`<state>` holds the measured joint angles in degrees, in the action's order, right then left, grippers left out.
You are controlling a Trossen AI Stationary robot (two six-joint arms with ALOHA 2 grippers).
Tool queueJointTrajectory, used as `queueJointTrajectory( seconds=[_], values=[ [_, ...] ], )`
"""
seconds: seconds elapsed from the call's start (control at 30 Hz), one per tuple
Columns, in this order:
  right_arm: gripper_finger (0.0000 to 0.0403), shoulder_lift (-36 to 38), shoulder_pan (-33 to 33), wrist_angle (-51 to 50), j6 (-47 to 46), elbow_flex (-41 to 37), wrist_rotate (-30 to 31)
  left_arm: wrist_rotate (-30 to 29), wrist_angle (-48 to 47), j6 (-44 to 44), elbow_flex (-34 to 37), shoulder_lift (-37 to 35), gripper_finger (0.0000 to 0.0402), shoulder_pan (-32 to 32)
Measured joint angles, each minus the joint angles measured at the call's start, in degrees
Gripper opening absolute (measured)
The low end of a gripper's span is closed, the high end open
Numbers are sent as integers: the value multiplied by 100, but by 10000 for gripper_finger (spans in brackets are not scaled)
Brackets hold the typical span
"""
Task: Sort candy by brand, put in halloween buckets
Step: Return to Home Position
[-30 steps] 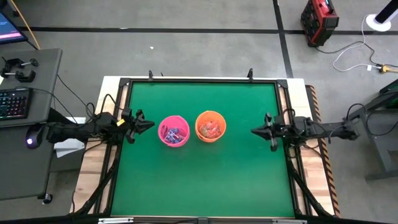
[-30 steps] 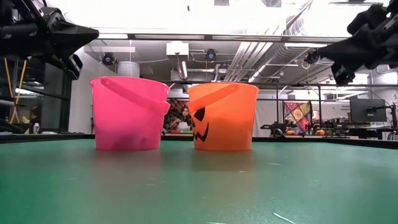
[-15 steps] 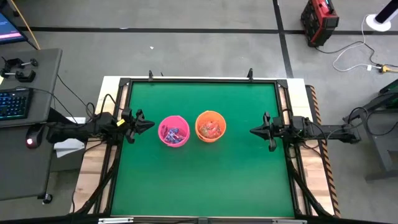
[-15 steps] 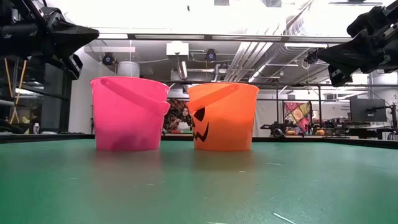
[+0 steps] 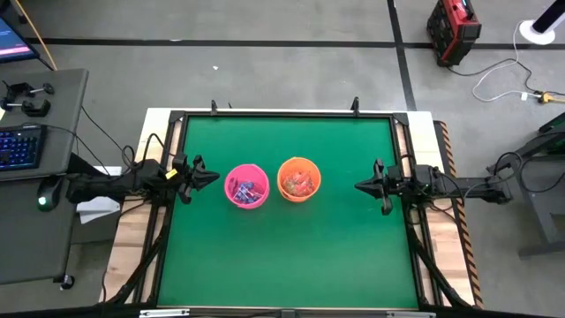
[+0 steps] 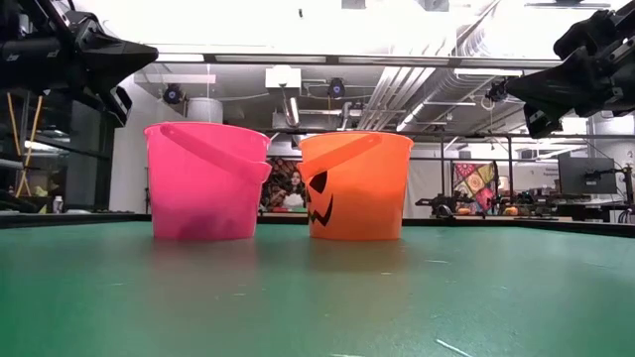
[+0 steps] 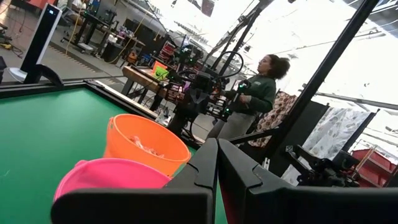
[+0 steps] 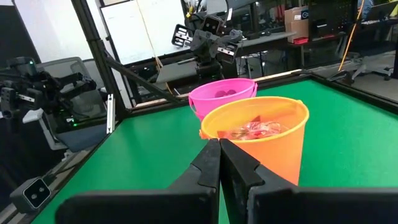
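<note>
Two halloween buckets stand upright side by side on the green mat (image 5: 291,256), near its middle. The pink bucket (image 5: 246,185) on the left holds blue and purple candy (image 5: 245,188). The orange bucket (image 5: 298,179), with a dark face (image 6: 319,198) on its wall, holds red-and-clear candy (image 8: 255,130). My left gripper (image 5: 214,177) hangs shut at the mat's left edge, pointing level at the pink bucket and clear of it. My right gripper (image 5: 358,186) hangs shut at the right edge, pointing level at the orange bucket, also apart from it.
A black frame (image 5: 282,115) runs round the mat. A desk with a keyboard (image 5: 19,146) stands left of the table, a red case (image 5: 455,31) on the floor behind. In the left wrist view a person (image 7: 249,102) stands beyond the table.
My right gripper has rolled slightly about its own line and shifted a little at the mat's right edge; it stays shut. The buckets and my left gripper have kept still.
</note>
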<state>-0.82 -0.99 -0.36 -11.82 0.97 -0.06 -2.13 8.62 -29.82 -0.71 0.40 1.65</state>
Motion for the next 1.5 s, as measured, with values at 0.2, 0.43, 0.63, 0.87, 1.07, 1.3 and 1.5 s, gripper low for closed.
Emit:
queueJointTrajectory(
  seconds=[0.2, 0.43, 0.63, 0.87, 1.07, 1.3, 1.5],
  values=[
    [0, 0, 0, -2, 22, 1, 1, 0, 0, 0, 0, 1, 0, 0],
    [0, 0, 0, -2, 20, 2, 1, 2, -27, 158, -3, 0, 0, -2],
    [0, 0, 0, -2, -6, 2, 1, -2, -276, 1585, -7, 2, 0, 0],
    [0, -2, 0, -2, -14, 2, 1, -4, -289, 1749, -7, 4, 0, 0],
    [0, -2, 0, -2, 7, 2, 1, -4, -289, 1747, -7, 4, 0, 0],
    [0, -2, 0, -2, 16, 4, 1, -4, -286, 1747, -7, 4, 0, 0],
    [0, -2, 0, -2, 20, 4, 1, -4, -286, 1746, -5, 4, 0, 0]
  ],
)
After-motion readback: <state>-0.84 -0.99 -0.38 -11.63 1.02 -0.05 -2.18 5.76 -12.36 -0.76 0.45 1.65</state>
